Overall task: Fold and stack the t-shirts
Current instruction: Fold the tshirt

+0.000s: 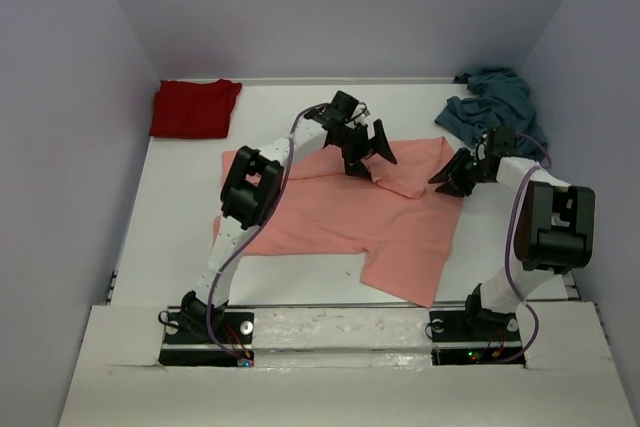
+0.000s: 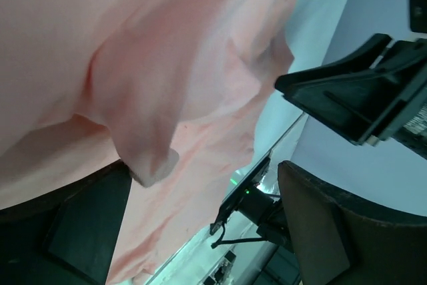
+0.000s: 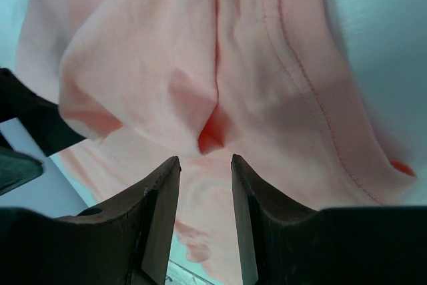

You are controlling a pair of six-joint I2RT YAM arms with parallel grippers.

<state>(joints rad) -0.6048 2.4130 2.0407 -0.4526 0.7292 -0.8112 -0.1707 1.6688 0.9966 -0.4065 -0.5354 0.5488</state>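
Observation:
The salmon-pink t-shirt (image 1: pixel 340 217) lies spread over the middle of the table, its far right part folded over in a loose ridge. My left gripper (image 1: pixel 370 161) hangs open just above that ridge, and a drooping fold of pink cloth (image 2: pixel 150 161) sits beside its left finger (image 2: pixel 87 225), not pinched. My right gripper (image 1: pixel 447 182) is at the shirt's right edge with its jaws apart (image 3: pixel 205 159); a pink crease (image 3: pixel 210 135) lies just past the tips. The dark red t-shirt (image 1: pixel 195 107) lies folded at the back left. The teal-blue t-shirt (image 1: pixel 495 107) is crumpled at the back right.
Grey walls close in the white table (image 1: pixel 180 237) on three sides. The teal-blue heap lies right behind my right arm (image 1: pixel 555 222). The two arm bases (image 1: pixel 205 332) stand at the near edge. My right arm's black wrist (image 2: pixel 360 98) shows close by in the left wrist view.

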